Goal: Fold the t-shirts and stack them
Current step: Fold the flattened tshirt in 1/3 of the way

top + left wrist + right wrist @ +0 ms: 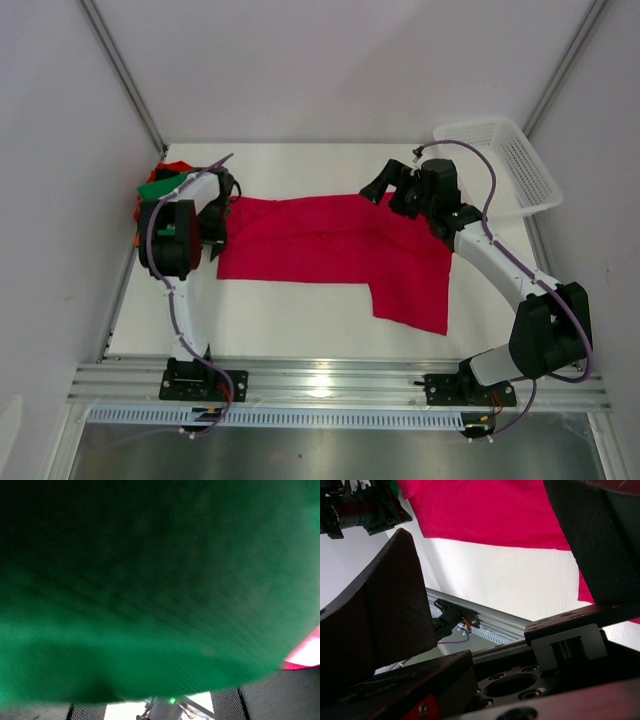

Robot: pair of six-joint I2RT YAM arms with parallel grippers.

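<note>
At back right, white basket (532, 166), crimson t-shirt (330, 245) outside it

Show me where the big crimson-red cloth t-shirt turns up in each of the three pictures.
Top external: the crimson-red cloth t-shirt lies spread across the middle of the white table.
Left wrist: only a red sliver at the right edge, beside green cloth filling the view.
Right wrist: across the top.
Shared landmark: the silver metal rail at the table's near edge, in the top and right wrist views.
</note>
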